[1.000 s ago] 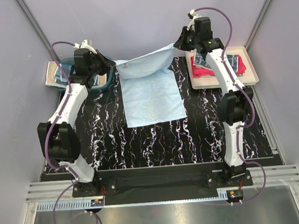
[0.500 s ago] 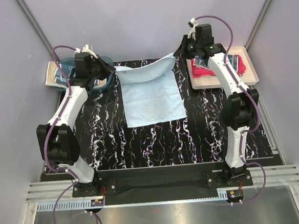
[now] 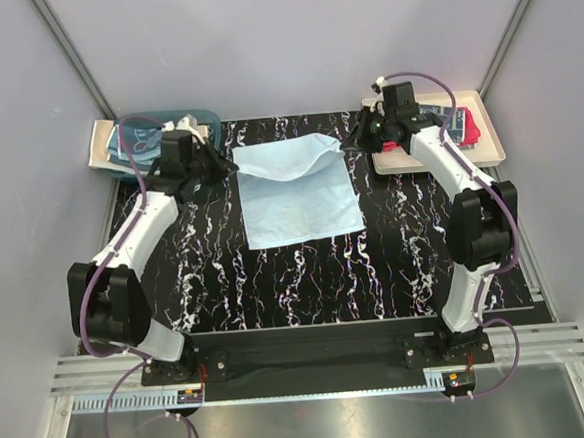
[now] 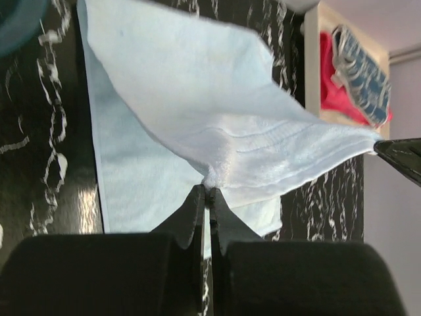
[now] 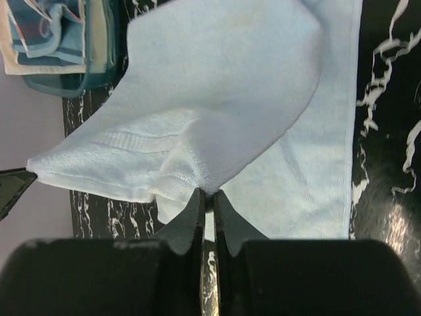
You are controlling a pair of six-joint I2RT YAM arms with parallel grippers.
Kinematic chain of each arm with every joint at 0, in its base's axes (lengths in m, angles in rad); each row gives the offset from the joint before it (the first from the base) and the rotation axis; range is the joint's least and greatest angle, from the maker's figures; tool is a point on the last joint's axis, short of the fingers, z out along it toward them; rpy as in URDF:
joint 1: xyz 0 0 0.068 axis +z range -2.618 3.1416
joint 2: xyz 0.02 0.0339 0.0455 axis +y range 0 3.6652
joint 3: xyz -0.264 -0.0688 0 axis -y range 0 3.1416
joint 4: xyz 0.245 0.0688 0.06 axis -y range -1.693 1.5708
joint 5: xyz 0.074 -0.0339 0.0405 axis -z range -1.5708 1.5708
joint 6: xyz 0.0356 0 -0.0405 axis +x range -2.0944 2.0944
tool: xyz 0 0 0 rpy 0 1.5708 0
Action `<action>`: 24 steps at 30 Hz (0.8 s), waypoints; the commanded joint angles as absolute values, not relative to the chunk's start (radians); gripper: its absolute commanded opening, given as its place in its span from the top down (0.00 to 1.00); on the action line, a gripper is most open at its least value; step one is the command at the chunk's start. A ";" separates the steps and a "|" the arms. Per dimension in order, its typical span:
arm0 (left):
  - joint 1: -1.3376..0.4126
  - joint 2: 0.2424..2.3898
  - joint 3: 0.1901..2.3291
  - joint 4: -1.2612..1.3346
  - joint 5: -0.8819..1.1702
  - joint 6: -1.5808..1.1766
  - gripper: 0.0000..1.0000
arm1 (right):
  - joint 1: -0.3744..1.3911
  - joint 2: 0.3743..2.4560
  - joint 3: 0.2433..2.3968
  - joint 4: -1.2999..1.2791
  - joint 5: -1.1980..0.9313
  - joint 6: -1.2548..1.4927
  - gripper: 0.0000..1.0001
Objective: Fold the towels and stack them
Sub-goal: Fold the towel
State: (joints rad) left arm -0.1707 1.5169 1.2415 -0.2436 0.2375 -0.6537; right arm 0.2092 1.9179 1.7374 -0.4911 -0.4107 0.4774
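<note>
A light blue towel (image 3: 299, 200) lies on the black marbled mat, its far edge lifted and sagging between my two grippers. My left gripper (image 3: 230, 169) is shut on the far left corner; in its wrist view the fingertips pinch a bunched bit of the light blue towel (image 4: 197, 112) at the left gripper (image 4: 207, 189). My right gripper (image 3: 348, 146) is shut on the far right corner, seen pinched at the right gripper (image 5: 212, 193) under the light blue towel (image 5: 230, 92). A red-pink towel (image 3: 466, 127) and a patterned blue towel (image 4: 358, 62) lie in the tray.
The cream tray (image 3: 491, 141) stands at the back right, just behind my right arm. A teal basket (image 3: 205, 116) with patterned cloths (image 5: 56, 33) stands at the back left, near my left wrist. Grey walls close in the back and sides.
Both grippers have come down and toward the near side with the towel's far edge. The edge that hung high at the back now sags low over the rest of the towel.
</note>
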 commanded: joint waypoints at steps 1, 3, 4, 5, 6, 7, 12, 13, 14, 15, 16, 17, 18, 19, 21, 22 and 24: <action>-0.202 1.448 1.157 -0.215 0.213 -0.686 1.00 | 0.213 1.838 1.631 -0.445 -0.457 0.548 0.99; -0.212 1.430 1.122 -0.218 0.198 -0.707 1.00 | 0.215 1.818 1.567 -0.446 -0.448 0.557 0.99; -0.215 1.421 1.080 -0.209 0.196 -0.716 1.00 | 0.215 1.809 1.543 -0.434 -0.448 0.564 0.99; -0.221 1.402 1.059 -0.195 0.199 -0.733 1.00 | 0.216 1.802 1.520 -0.428 -0.449 0.568 0.99; -0.224 1.396 1.042 -0.195 0.196 -0.739 1.00 | 0.218 1.789 1.476 -0.423 -0.449 0.571 0.98; -0.225 1.387 1.023 -0.192 0.193 -0.745 1.00 | 0.219 1.781 1.453 -0.417 -0.448 0.575 0.98; -0.233 1.353 0.917 -0.183 0.190 -0.764 1.00 | 0.229 1.746 1.296 -0.379 -0.422 0.572 0.98; -0.236 1.350 0.905 -0.178 0.196 -0.767 1.00 | 0.229 1.741 1.280 -0.367 -0.419 0.571 0.98; -0.242 1.350 0.894 -0.169 0.207 -0.769 1.00 | 0.227 1.741 1.250 -0.362 -0.417 0.571 0.98; -0.244 1.348 0.873 -0.166 0.210 -0.770 1.00 | 0.229 1.740 1.238 -0.351 -0.413 0.569 0.98; -0.247 1.350 0.864 -0.163 0.213 -0.770 1.00 | 0.229 1.741 1.227 -0.345 -0.413 0.571 0.99; -0.253 1.351 0.856 -0.157 0.213 -0.770 1.00 | 0.229 1.744 1.215 -0.342 -0.413 0.571 1.00; -0.255 1.361 0.847 -0.156 0.213 -0.772 1.00 | 0.229 1.750 1.212 -0.342 -0.414 0.571 1.00; -0.255 1.362 0.842 -0.155 0.218 -0.773 1.00 | 0.229 1.752 1.204 -0.345 -0.407 0.568 1.00; -0.256 1.365 0.836 -0.156 0.219 -0.775 1.00 | 0.229 1.750 1.193 -0.338 -0.400 0.565 1.00; -0.256 1.364 0.830 -0.158 0.216 -0.773 1.00 | 0.227 1.750 1.189 -0.336 -0.400 0.565 1.00; -0.259 1.362 0.824 -0.161 0.216 -0.776 1.00 | 0.229 1.747 1.180 -0.334 -0.399 0.561 1.00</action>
